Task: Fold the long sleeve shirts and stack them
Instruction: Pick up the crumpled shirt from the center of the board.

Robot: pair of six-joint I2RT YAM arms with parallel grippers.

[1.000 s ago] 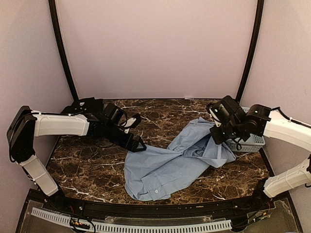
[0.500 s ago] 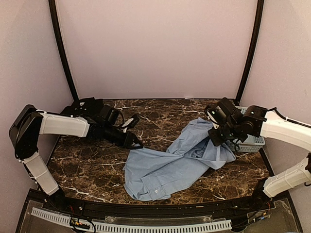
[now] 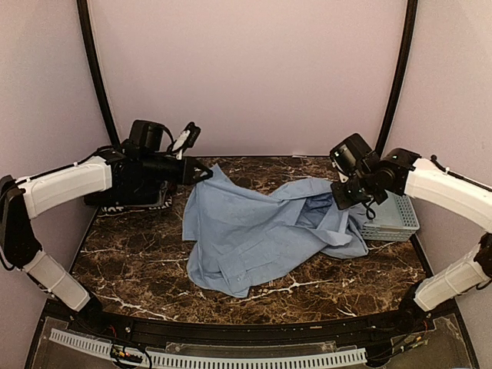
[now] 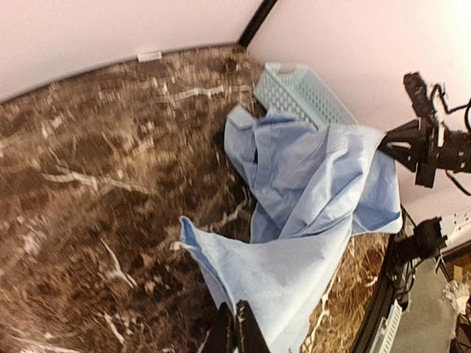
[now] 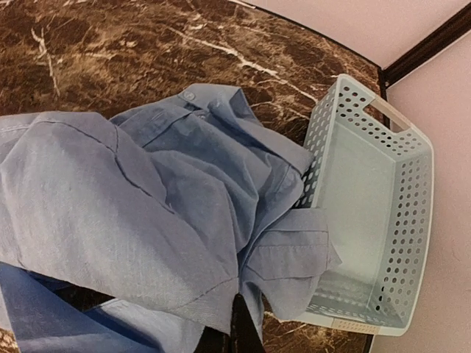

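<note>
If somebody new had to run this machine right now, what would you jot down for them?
Left gripper: shut on an edge of the light blue shirt, raised above the table.
Right gripper: shut on the shirt's other side, by the basket; a cuff lies over the basket's rim.
Done: nothing folded or stacked; the shirt hangs crumpled between both arms.
To do: spread it flat, fold, stack.

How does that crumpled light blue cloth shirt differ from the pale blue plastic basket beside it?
The light blue cloth shirt is soft fabric crumpled across the marble table; the pale blue plastic basket is a rigid box with perforated walls. The left gripper and right gripper pinch the shirt; nothing grips the basket. The shirt spreads far wider than the basket. Both are pale blue.
</note>
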